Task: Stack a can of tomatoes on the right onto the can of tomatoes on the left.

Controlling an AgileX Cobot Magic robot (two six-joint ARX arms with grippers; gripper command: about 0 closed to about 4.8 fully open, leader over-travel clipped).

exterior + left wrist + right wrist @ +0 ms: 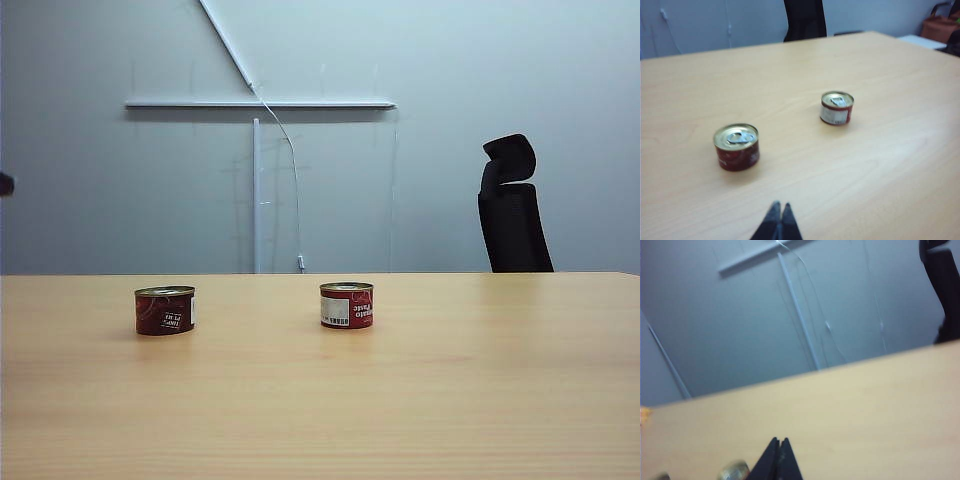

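Two cans stand well apart on the table [420, 400], right can [347, 305] and left can [165, 310], both untouched; with left gripper [779, 206] and right gripper [779, 441] closed and empty, a descent without opening could topple the right can.

1. I count two tomato cans on the table [480, 400] — the left can [165, 310] and the right can [347, 305], well apart, both upright.
2. I see two grippers — the left gripper [779, 207] and the right gripper [779, 442], one in each wrist view, each with its jaws pressed together.
3. One black chair [513, 205] behind the table.
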